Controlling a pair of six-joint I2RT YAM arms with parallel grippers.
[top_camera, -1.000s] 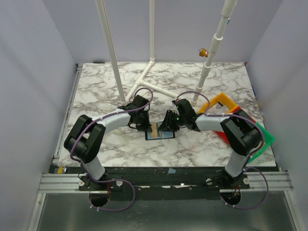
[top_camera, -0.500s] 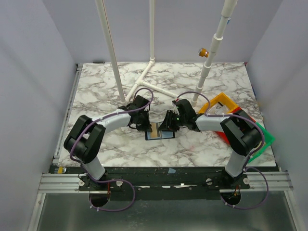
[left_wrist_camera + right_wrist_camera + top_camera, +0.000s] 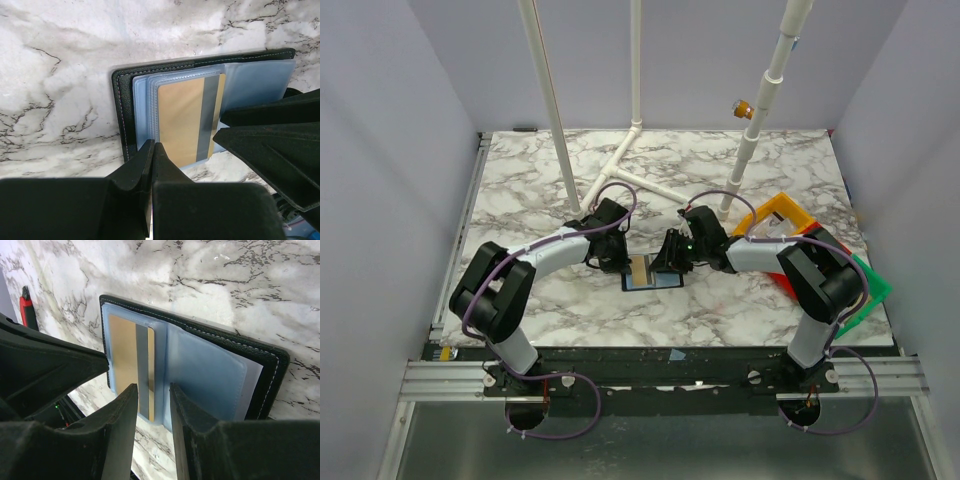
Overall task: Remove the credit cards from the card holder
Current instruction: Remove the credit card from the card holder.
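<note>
I have the card holder (image 3: 122, 115) lying open and flat on the marble counter (image 3: 520, 180), roughly midway between the two arms, spine running front to back and pockets facing up, so both wrist cameras look straight into it. Its shell is black grained leather-look material with a line of pale stitching round the rim, and inside it are soft, clear bluish plastic sleeves stacked like pages. One gold card (image 3: 182, 117) sits in the top sleeve, stiff and flat, with a grey magnetic stripe down one side. It is fully seated and nothing is out yet. Whether paler cards lie in the sleeves beneath, I can't tell. My left pincer (image 3: 152, 147) has its tips pressed together with no gap, set at the near edge of the sleeves by the holder's corner. I read that as pinning the holder down so it doesn't slide on the smooth stone, though I can't see whether it nips any plastic. My right pincer (image 3: 151, 395) stands partly apart and empty, its two fingers straddling the striped end of the card from the opposite side, lined up to work the card toward the sleeve's mouth. The sleeve film looks slippery and floppy, so I expect it to lift with the card. The yellow bin (image 3: 775, 215) waits off to the right.
</note>
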